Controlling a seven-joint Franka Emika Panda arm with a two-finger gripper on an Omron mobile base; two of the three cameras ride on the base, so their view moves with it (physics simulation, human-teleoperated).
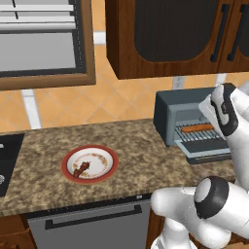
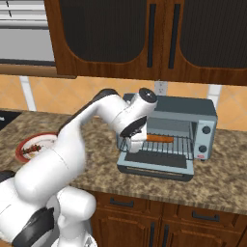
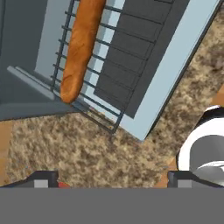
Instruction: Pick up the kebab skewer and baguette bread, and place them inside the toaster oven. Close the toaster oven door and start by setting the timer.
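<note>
With the baguette bread (image 3: 81,46) on the rack, the spread, empty claw (image 3: 111,177) should clear the toaster oven (image 2: 170,137) and approach the kebab skewer (image 1: 81,168) squarely.

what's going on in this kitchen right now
A white robot arm is loading a boxy grey-blue toaster oven on the speckled stone counter. The slim orange-brown baguette already lies on the oven's wire rack, and the glass-front oven door hangs open. The arm's two-finger gripper sits open and empty by the rack's left end. The small dark kebab skewer is still on a red-rimmed plate further left.
</note>
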